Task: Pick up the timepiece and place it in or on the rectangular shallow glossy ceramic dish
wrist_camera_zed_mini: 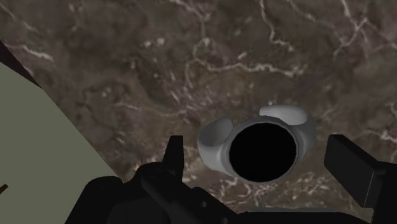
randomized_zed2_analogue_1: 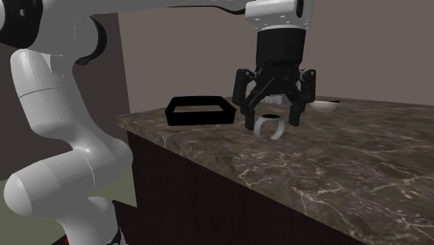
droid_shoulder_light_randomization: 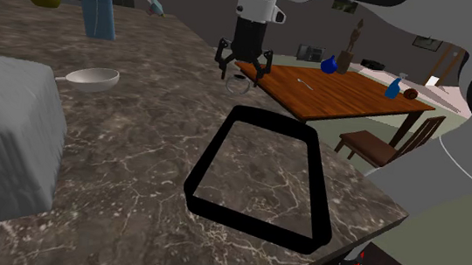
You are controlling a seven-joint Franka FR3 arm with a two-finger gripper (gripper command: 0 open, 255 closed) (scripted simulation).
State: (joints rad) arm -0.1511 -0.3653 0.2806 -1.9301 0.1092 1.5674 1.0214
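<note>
Indoors, pincer [randomized_zed2_analogue_1: 272, 125] over dark veined countertop [droid_shoulder_light_randomization: 155, 138]

The watch [wrist_camera_zed_mini: 254, 150] lies on the counter [droid_shoulder_light_randomization: 137, 145], between fingers [wrist_camera_zed_mini: 347, 169], near the dish [randomized_zed2_analogue_1: 198, 117].

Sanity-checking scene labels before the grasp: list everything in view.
watch: 1, grey band, black face, on the counter between the fingers, untouched
dish: 1, black, near the counter's edge
pan: 1, white, on the counter
block: 1, grey, shoulder view's left
carton: 1, blue, counter's far end
counter: 1, dark marbled
table: 1, wooden, beyond the counter
chair: 1, brown, by the table
arm: 1, white
gripper: 1, black, open, over the watch
</note>
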